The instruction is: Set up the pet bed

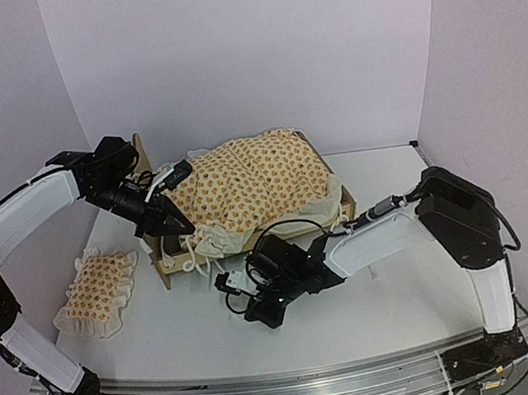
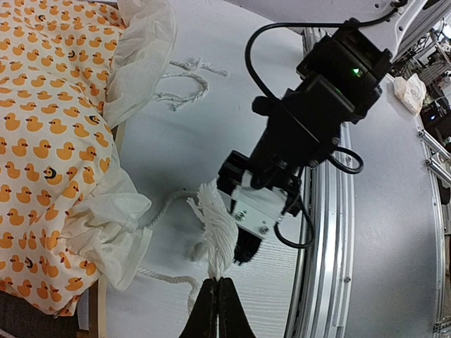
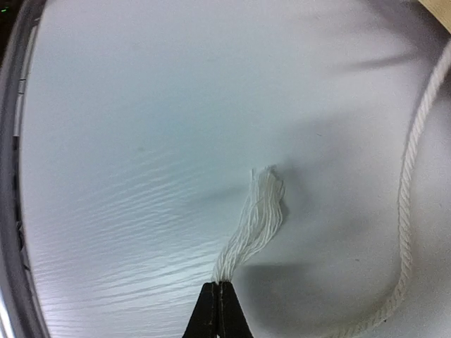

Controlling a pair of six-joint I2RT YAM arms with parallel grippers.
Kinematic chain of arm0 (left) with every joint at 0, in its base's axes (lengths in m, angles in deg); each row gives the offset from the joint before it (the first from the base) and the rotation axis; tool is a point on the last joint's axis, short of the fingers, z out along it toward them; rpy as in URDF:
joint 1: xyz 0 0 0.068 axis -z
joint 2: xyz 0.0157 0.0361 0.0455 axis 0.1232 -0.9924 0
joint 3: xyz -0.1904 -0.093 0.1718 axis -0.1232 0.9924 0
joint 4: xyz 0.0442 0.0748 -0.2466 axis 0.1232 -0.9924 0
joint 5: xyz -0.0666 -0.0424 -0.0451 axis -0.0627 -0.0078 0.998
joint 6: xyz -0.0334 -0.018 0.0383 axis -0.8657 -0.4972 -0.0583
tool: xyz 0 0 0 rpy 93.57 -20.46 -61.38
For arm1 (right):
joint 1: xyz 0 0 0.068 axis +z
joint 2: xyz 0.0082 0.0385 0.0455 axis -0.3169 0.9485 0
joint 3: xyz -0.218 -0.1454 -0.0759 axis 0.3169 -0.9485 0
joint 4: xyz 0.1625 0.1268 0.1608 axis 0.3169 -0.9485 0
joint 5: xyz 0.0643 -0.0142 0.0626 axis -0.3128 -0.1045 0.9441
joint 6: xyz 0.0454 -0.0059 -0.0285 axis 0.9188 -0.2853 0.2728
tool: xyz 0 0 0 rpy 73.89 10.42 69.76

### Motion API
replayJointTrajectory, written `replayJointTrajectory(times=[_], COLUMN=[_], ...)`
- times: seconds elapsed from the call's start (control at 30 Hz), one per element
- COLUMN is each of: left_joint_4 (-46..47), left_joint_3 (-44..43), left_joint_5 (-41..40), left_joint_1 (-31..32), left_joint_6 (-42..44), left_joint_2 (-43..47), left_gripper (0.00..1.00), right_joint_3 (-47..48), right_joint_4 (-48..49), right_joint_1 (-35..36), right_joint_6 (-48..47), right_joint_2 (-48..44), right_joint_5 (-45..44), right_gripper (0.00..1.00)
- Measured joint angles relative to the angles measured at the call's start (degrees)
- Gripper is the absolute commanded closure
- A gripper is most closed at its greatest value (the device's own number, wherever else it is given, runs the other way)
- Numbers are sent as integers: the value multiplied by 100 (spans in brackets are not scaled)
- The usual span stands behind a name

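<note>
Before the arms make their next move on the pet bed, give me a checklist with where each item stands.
1. The left hand is shut on a frayed cord end: ok.
2. The right hand is shut on loose strands: ok.
3. Both hands grip the same cord: cannot tell.
4. The bedding lies on the bed frame: ok.
5. The pillow is on the bedding: not ok, it lies on the table beside the frame.
</note>
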Motion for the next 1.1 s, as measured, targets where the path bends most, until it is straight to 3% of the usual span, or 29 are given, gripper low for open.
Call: replayJointTrajectory(times=[0.3, 0.53, 0.77, 0.83, 0.93, 0.97, 1.1], left_joint_4=[372, 1051, 1304, 1173, 925, 838, 603], left_joint_3=[-425, -803, -505, -467, -431, -399, -275], left_joint_5=[286, 335, 246, 187, 78, 32, -142], left_joint_1=[338, 1096, 1267, 1347, 1466, 1503, 1485], left_joint_6=[-239, -628, -632, -478, -189, -109, 32], left_joint_2=[-573, -1425, -2010, -2113, -2272, -2315, -2314], left_gripper=[100, 100, 100, 90, 54, 46, 31], right_joint_3=[455, 889, 929, 912, 847, 828, 688], right_joint_4=[-87, -40, 30, 133, 283, 320, 543], right_joint_1=[647, 701, 701, 700, 693, 687, 604], right_joint_6=[-15, -4, 193, 275, 434, 496, 906], right_joint_2=[-799, -823, -836, -862, -960, -991, -1090], right_joint_5=[655, 928, 830, 759, 644, 613, 504], right_gripper=[100, 100, 100, 100, 100, 100, 100])
